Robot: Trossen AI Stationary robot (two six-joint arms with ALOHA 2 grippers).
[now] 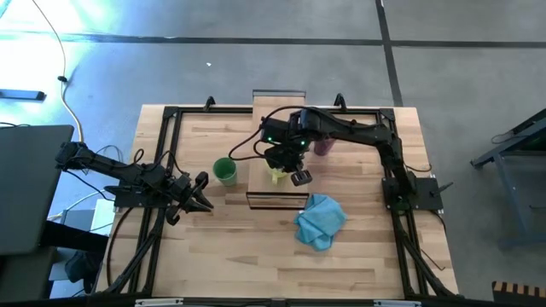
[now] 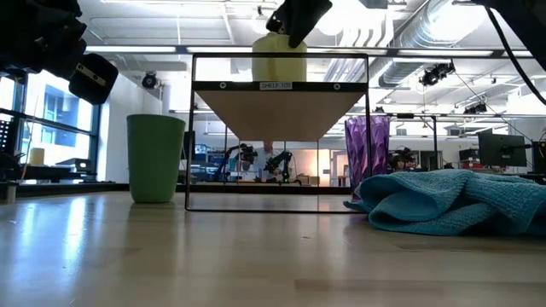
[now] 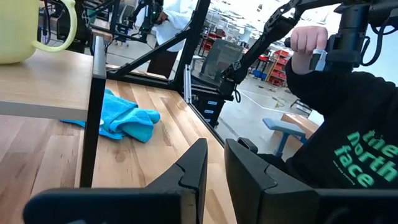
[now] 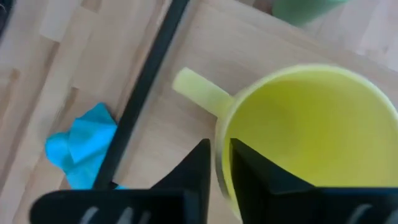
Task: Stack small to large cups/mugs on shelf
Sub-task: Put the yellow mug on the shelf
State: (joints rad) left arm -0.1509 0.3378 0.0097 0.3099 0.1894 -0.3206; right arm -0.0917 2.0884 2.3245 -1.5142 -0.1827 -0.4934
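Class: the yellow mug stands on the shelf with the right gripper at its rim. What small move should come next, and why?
Probably lift the right gripper straight up, clear of the yellow mug. The mug stands upright on the shelf, while the green cup waits on the table.

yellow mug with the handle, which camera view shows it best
The right wrist view: the short yellow mug with a handle fills the picture, open mouth and handle plain. The left wrist view catches only its side and handle, the low view its side atop the light-wood shelf, and the high view a sliver under the right arm.
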